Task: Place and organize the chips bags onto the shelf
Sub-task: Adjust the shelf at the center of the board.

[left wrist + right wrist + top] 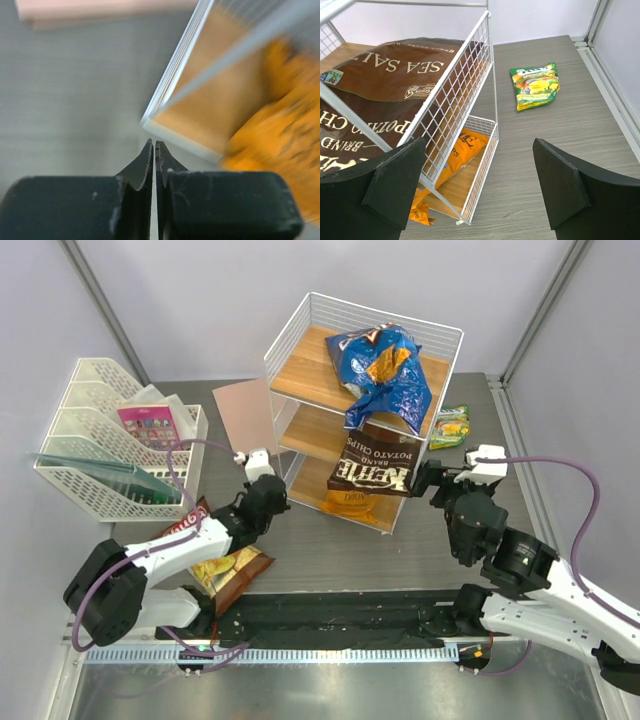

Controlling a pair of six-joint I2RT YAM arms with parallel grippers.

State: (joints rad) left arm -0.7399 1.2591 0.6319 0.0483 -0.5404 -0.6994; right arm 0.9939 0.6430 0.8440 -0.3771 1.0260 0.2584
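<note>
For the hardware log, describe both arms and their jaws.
The left arm and right arm match: white links, bulky black joints, and a purple cable looping along each. A white block tops each wrist. The jaws are matt black, wedge-shaped, tapering to thin tips.

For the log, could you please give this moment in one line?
shelf: blue bag top, brown bag middle, orange bag bottom | table: green bag, red-lettered bag | left gripper shut, empty | right gripper open
</note>
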